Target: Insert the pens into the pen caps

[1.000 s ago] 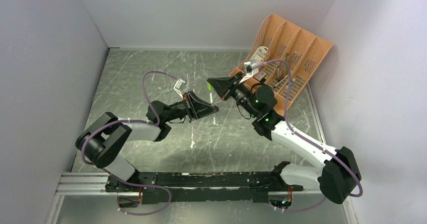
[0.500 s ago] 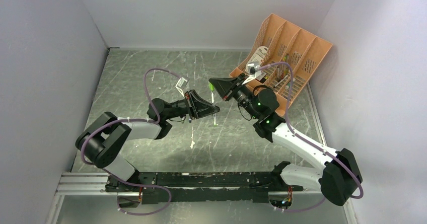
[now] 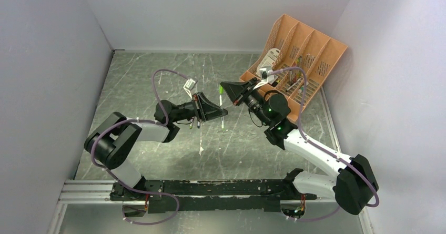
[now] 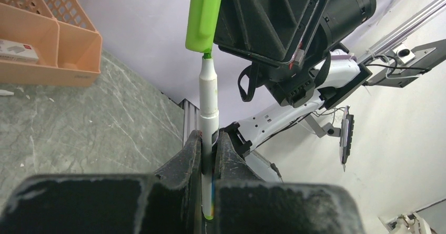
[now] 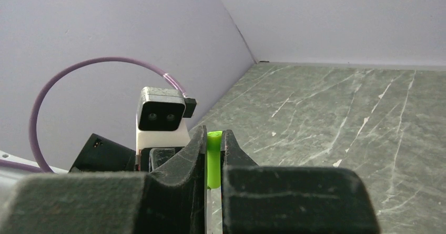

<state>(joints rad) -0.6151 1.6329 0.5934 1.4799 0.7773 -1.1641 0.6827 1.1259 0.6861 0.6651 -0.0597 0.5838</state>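
At bottom centre of the left wrist view, the left gripper [image 4: 210, 139] is clamping the pen [image 4: 209, 94] upright. Its tip is just meeting the pen cap [image 4: 204, 16] at top centre, pinched by the right gripper [image 5: 213, 139]. The cap is leaning slightly off the pen's line, so squaring the two before pushing seems wise.

I have both arms reaching inward, left claw [image 3: 225, 111] and right claw [image 3: 223, 86] pinched tight, tips close together.
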